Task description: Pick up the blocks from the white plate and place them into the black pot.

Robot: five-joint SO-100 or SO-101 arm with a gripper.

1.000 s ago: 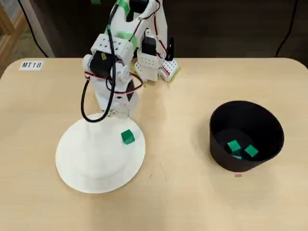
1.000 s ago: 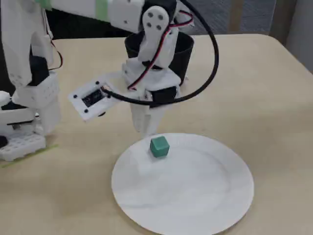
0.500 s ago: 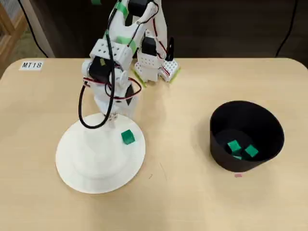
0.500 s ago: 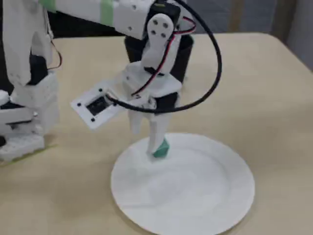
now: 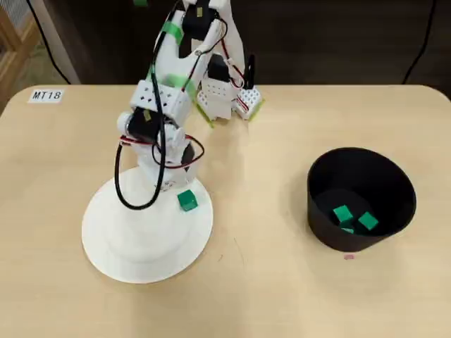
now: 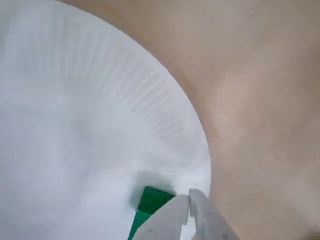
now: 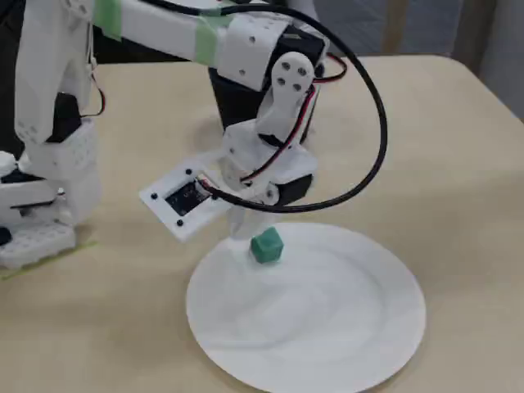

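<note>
The arm [image 7: 164,33] is white printed plastic banded with green tape, carrying black servos, red and black wires, one looping black cable, screw-dotted plates and pale claw [image 6: 189,210] fingers.

You are looking at a lab or robotics teaching room rather than a home. The light wood worktop [image 5: 282,296] has rounded corners and carries a printed label reading "MT18" [image 5: 46,95] at one corner, the sort of tag used to number stations. The white 3D-printed arm [image 5: 180,77] with exposed red and black wiring is fixed at the worktop's far edge, and black cables [image 5: 423,42] hang against the dark background behind it.
</note>
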